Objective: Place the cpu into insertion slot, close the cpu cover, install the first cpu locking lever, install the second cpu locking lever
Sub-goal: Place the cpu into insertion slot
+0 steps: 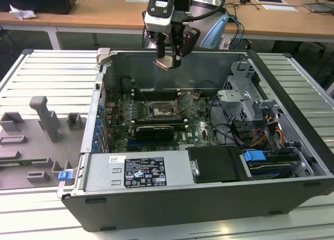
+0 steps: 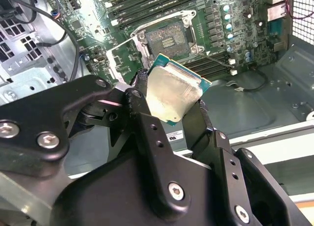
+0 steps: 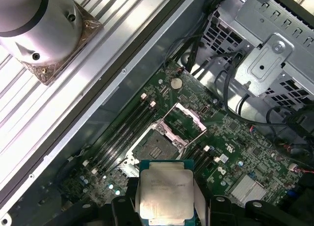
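My gripper [image 1: 168,55] hangs above the back wall of the open computer case [image 1: 292,109], shut on the cpu [image 1: 163,62]. The cpu is a flat square chip with a silvery top and is held tilted. Both wrist views show the cpu [image 2: 171,93] [image 3: 164,191] clamped between the black fingers [image 2: 140,115]. Below it on the motherboard lies the insertion slot [image 1: 159,111] [image 2: 169,37] [image 3: 152,150], open and bare. The cpu cover [image 3: 189,119] [image 2: 120,56] stands swung up beside the slot. A thin wire locking lever [image 2: 216,61] sticks out from the slot's other side.
A long black card [image 1: 154,130] lies in front of the slot, and memory slots [image 1: 156,94] run behind it. A metal drive cage [image 1: 240,99] with cables fills the exterior view's right. The power supply [image 1: 138,169] sits at the case front. A grey fixture tray [image 1: 36,141] lies outside, to the left.
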Action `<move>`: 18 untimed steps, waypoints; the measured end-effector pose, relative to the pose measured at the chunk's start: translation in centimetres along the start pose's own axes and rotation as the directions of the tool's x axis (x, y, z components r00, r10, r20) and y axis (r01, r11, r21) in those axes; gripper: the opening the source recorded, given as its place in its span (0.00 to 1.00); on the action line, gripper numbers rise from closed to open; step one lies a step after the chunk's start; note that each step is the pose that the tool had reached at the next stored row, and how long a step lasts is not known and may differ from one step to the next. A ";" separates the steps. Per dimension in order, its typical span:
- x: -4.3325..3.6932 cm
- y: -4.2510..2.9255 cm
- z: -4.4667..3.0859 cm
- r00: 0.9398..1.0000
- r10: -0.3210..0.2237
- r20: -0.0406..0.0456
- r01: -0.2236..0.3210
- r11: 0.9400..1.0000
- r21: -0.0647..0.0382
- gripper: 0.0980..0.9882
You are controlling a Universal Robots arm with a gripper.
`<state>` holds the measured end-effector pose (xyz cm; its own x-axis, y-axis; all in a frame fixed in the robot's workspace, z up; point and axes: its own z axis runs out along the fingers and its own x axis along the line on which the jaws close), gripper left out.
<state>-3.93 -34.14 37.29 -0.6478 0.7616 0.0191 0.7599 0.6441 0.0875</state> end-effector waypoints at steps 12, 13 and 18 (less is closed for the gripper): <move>0.00 0.00 0.05 0.994 0.105 0.009 -0.105 0.994 -0.003 0.48; 0.00 0.00 0.05 0.993 0.117 0.010 -0.117 0.993 -0.003 0.48; 0.00 -0.01 0.08 0.989 0.150 0.013 -0.150 0.989 -0.004 0.48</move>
<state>-3.93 -34.14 37.21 -0.5253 0.8507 0.0191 0.8484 0.5220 0.0875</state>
